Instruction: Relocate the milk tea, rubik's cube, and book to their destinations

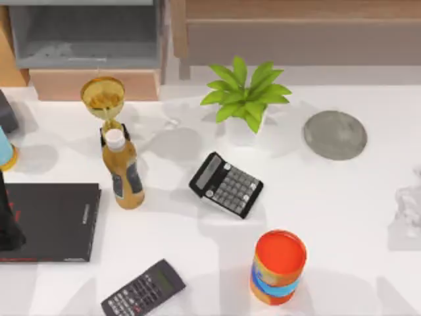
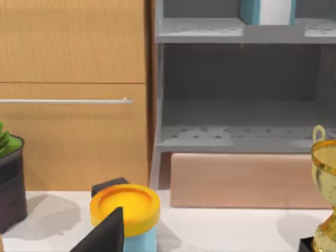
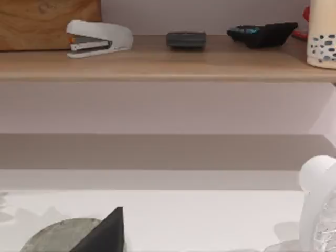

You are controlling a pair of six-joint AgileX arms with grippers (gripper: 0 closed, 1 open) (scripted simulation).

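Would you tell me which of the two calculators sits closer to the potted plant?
The wider calculator with grey keys, just below the potted plant; the slimmer dark calculator lies at the front edge.

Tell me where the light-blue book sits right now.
In the left wrist view, the thick light-blue book with white page edges stands on the upper grey shelf, above the gold trophy.

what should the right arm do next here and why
Probably raise the right gripper toward the milk tea. The cup stands on the wooden shelf, while the gripper sits low over the table by the grey disc, well beneath it. The book is already on the grey shelf's upper level, and the left gripper is by a yellow-lidded cup.
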